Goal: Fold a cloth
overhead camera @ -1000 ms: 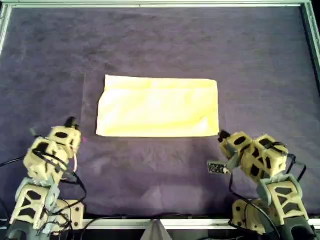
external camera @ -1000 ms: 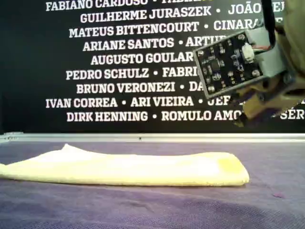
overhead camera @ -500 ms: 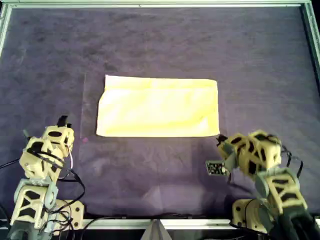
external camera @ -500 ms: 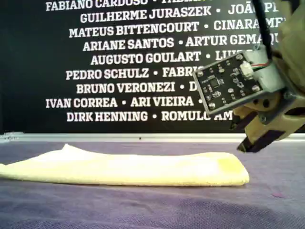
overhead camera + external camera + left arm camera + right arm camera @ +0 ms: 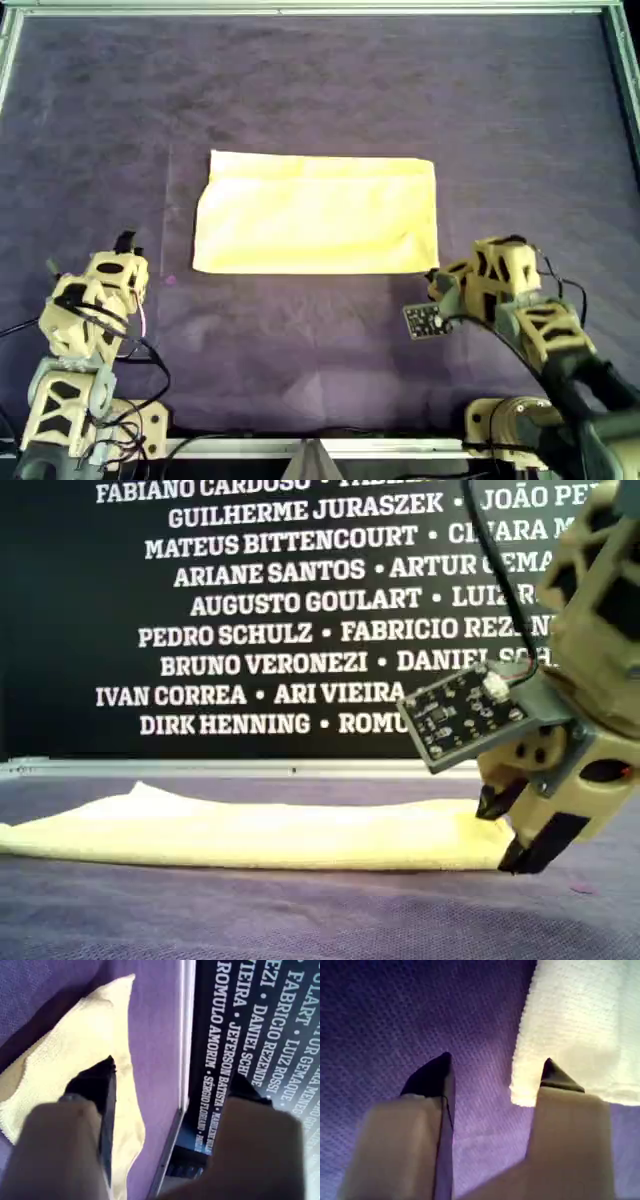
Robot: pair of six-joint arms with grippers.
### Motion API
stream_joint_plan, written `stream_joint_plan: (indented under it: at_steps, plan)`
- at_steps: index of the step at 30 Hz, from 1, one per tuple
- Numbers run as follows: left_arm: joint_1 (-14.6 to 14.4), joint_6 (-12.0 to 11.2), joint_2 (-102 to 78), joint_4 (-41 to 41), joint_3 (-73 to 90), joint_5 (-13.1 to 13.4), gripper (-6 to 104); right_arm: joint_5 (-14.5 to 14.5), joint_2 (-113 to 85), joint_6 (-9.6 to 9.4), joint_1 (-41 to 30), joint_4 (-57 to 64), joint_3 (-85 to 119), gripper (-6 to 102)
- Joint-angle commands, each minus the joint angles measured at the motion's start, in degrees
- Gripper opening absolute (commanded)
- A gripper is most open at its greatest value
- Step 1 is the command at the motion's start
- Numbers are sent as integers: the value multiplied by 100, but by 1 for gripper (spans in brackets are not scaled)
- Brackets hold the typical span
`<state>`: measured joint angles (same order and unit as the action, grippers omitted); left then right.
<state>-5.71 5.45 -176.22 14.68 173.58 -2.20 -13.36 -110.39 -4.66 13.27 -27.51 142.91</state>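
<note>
White names are showing on the black wall [image 5: 250, 610] behind the table: FABIANO CARDOSO, GUILHERME JURASZEK, MATEUS BITTENCOURT, ARIANE SANTOS, AUGUSTO GOULART, PEDRO SCHULZ, BRUNO VERONEZI, IVAN CORREA, ARI VIEIRA, DIRK HENNING. The left wrist view is showing ROMULO AMORIM, JEFERSON BATISTA.

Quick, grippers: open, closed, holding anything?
Left gripper: open, empty, short of the cloth.
Right gripper: open, empty, at the cloth's corner.

In the exterior view the right gripper [image 5: 520, 835] hides the cloth [image 5: 250, 832] end at lower right, and the frame's left edge crops the other end. Its circuit board [image 5: 470, 715] covers some wall names [image 5: 290, 630].
</note>
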Motion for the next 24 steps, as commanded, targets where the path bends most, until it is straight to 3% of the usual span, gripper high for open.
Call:
stream_joint_plan:
  at_steps: [1, 24]
  plan:
    - [132, 26, -105, 0, -79, 9, 79, 26, 176, -18, -35, 44, -606, 70]
    - [141, 26, -105, 0, -79, 18, 79, 35, 2452, -18, -44, 44, -2540, 69]
